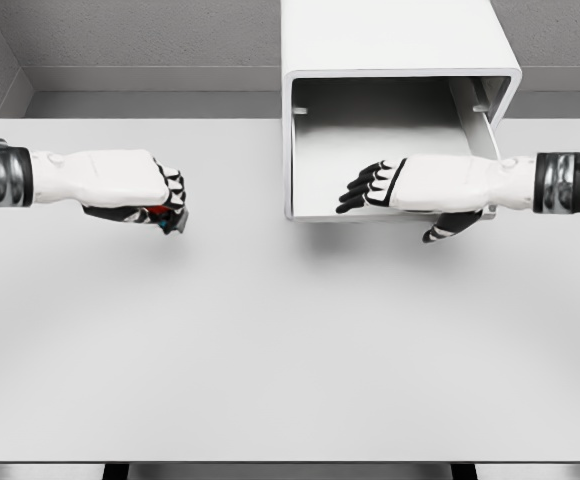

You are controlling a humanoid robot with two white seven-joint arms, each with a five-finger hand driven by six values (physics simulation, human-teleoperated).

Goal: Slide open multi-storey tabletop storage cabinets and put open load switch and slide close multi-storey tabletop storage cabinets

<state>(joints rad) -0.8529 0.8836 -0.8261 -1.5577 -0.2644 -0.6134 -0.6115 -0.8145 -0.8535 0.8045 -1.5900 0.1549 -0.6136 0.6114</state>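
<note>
A white storage cabinet (400, 40) stands at the back of the table, right of the middle, with its drawer (315, 150) slid out toward me and nothing visible inside. My left hand (168, 200) hovers over the table's left side, fingers curled around a small object with red and grey parts, the load switch (162, 215), mostly hidden under the palm. My right hand (370, 187) reaches in from the right over the drawer's front edge, its black fingers extended and relaxed, holding nothing.
The white table (270, 350) spans the whole view, with its front edge at the bottom. Grey walls rise behind the cabinet. The left hand is about a hand's width left of the drawer.
</note>
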